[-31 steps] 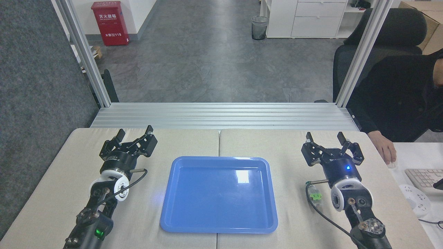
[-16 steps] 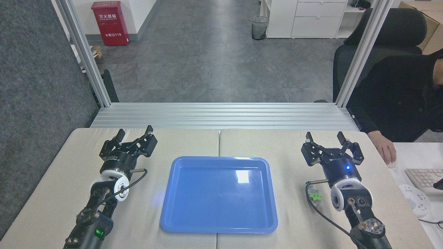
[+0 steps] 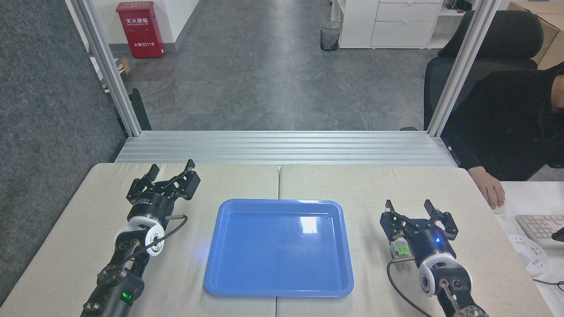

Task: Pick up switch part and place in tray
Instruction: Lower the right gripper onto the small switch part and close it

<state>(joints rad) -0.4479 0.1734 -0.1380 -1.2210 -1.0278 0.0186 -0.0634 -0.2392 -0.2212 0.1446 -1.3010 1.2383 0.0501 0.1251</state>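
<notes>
The blue tray [image 3: 246, 281] lies flat in the middle of the table with nothing in it. The switch part [image 3: 400, 250], whitish with a green middle piece, lies on the table to the tray's right, partly hidden behind my right wrist. My right gripper [image 3: 408, 206] stands open just beyond it, fingers pointing away from me and nothing between them. Left of the tray, my left gripper [image 3: 172, 167] is also open and holds nothing.
A person in black sits at the right, one hand [image 3: 493, 191] resting at the table's right edge by a keyboard [image 3: 539, 229]. Aluminium frame posts [image 3: 110, 75] and a rail run along the table's far side.
My right arm has drawn back toward me, bringing its open gripper closer to the switch part. The left arm, tray and switch part have not moved.
</notes>
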